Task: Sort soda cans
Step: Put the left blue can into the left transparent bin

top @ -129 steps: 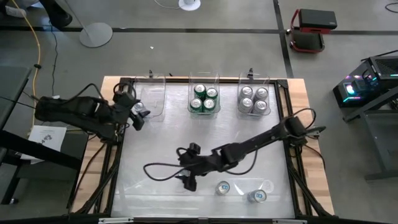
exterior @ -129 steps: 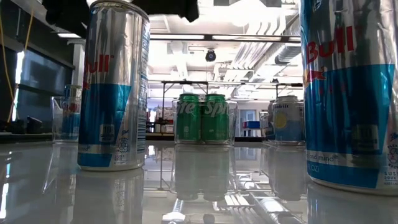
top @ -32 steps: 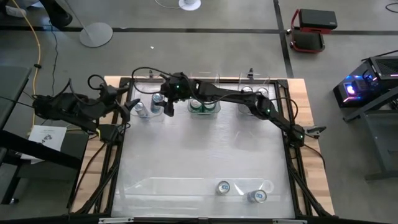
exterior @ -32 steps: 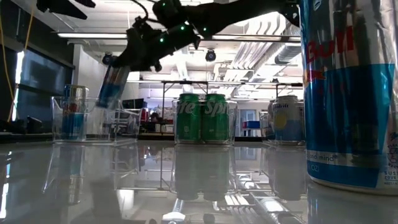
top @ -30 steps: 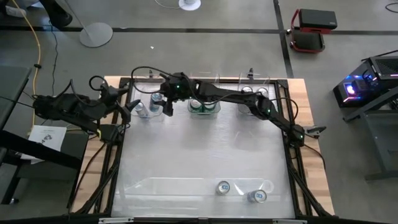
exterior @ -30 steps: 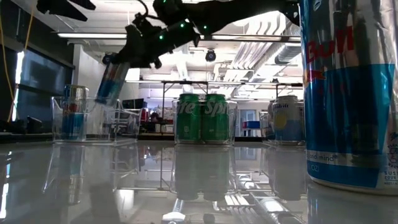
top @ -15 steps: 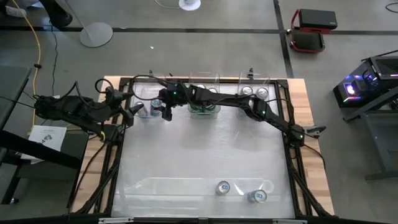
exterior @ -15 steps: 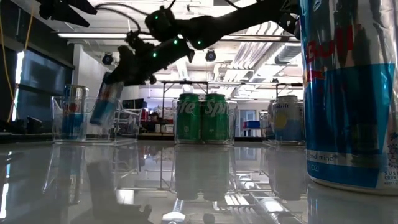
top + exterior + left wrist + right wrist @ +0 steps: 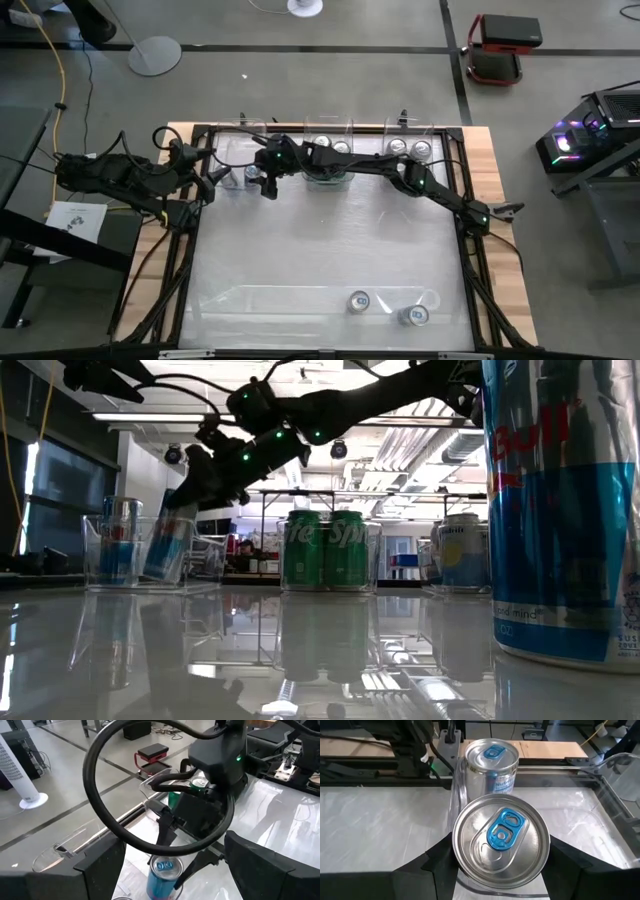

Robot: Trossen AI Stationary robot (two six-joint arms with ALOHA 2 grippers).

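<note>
The silver-and-blue aluminium soda can (image 9: pixel 500 845) sits clamped between the right gripper's (image 9: pixel 262 176) two dark fingers, tilted, its base inside the clear plastic left bin (image 9: pixel 135 550) beside a second upright silver-and-blue can (image 9: pixel 492 765). One second ago it hung higher, above the rim. Two green cans (image 9: pixel 323 550) in the middle bin read "Spri" (partly hidden); the nearest blue-and-silver can (image 9: pixel 560 510) reads "Bull". The left gripper (image 9: pixel 208 172) waits at the table's left edge, fingers spread wide, holding nothing.

We see our right tool (image 9: pixel 262 178) at the clear plastic bin (image 9: pixel 243 158) near eleven o'clock; two silver-topped cans (image 9: pixel 358 301) stand at six o'clock.
</note>
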